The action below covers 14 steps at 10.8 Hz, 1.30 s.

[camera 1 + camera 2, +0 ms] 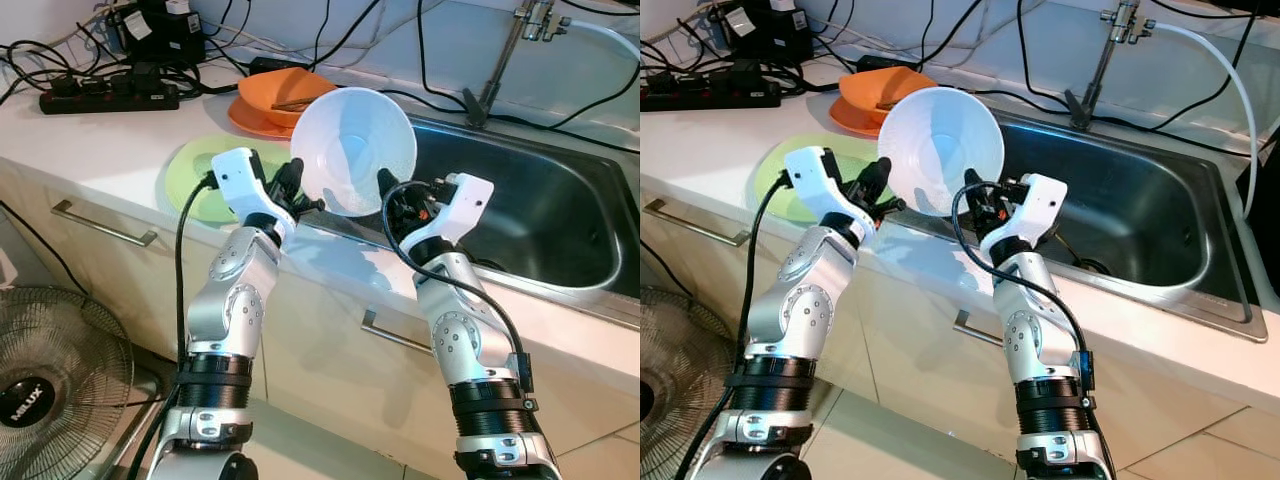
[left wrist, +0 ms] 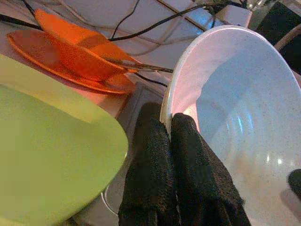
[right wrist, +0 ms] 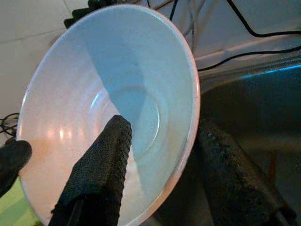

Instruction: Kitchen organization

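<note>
A white bowl point(image 1: 352, 150) hangs tilted on its side above the counter edge at the sink's left end, with its opening facing me. My left gripper point(image 1: 300, 200) is shut on its left rim; the left wrist view shows both black fingers point(image 2: 155, 155) pinching the rim point(image 2: 165, 110). My right gripper point(image 1: 388, 190) is at the bowl's lower right rim. In the right wrist view one finger point(image 3: 101, 174) lies inside the bowl point(image 3: 108, 94) and the other stands outside it, with a wide gap between them, so it is open.
A green plate point(image 1: 195, 170) lies on the counter left of the bowl. Behind it an orange bowl point(image 1: 275, 95) sits on an orange plate. The steel sink point(image 1: 540, 210) and faucet point(image 1: 500, 60) are on the right. A power strip point(image 1: 110, 97) with cables lies at back left. A fan point(image 1: 50, 380) stands on the floor.
</note>
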{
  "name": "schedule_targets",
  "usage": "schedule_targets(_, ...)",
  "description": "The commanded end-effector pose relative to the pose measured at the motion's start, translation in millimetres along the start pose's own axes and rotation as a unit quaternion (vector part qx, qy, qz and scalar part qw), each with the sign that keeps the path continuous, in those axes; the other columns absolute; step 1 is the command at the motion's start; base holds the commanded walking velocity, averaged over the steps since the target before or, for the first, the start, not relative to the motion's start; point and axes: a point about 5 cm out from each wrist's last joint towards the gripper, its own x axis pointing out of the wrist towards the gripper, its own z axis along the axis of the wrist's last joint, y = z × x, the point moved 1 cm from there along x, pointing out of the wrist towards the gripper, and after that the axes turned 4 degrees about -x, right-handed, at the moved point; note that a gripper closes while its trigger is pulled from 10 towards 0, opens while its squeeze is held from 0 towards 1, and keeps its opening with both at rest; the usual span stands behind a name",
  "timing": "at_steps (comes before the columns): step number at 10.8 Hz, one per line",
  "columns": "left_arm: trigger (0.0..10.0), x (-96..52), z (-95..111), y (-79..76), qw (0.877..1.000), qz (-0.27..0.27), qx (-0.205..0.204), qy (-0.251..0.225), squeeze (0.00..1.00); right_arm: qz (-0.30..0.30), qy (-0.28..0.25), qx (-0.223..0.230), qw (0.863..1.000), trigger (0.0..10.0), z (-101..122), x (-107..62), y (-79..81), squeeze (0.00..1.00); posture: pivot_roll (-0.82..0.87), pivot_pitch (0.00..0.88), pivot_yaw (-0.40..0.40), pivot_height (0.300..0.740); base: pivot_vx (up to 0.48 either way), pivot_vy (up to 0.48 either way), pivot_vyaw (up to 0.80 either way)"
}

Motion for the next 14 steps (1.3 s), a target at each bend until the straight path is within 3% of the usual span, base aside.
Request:
schedule_targets(1, 10.0, 0.5, 5.1, -15.3, 0.999, -0.037, 0.0, -0.009, 0.0, -0.01, 0.015, -0.006, 1.0, 10.0, -5.5, -1.8, -4.1, 0.0, 0.08, 0.038, -0.021, 0.74, 0.0, 0.0, 0.0)
schedule_targets(4, 10.0, -0.3, 4.4, -15.9, 0.999, -0.041, 0.0, -0.006, 0.0, -0.018, 0.017, -0.008, 1.0, 10.0, -6.1, -1.7, -6.8, 0.0, 0.08, 0.042, -0.02, 0.74, 0.0, 0.0, 0.0)
schedule_targets(5, 10.0, -0.4, 4.0, -16.6, 0.999, -0.043, 0.0, -0.005, 0.0, -0.022, 0.013, -0.005, 1.0, 0.0, -5.3, -1.7, -7.9, 0.0, 0.08, 0.043, -0.021, 0.74, 0.0, 0.0, 0.0)
schedule_targets(10, 10.0, -0.6, 4.6, -15.5, 0.999, -0.042, 0.013, -0.007, 0.0, -0.027, 0.017, -0.003, 0.999, 0.0, -6.3, -0.6, -7.8, 0.0, 0.09, 0.046, -0.02, 0.74, 0.0, 0.0, 0.0)
schedule_targets(14, 10.0, -1.7, 2.9, -17.9, 0.997, -0.051, 0.051, -0.008, 0.0, -0.022, 0.018, -0.001, 1.0, 0.0, -6.4, -0.7, -5.6, 0.0, 0.09, 0.049, -0.024, 0.74, 0.0, 0.0, 0.0)
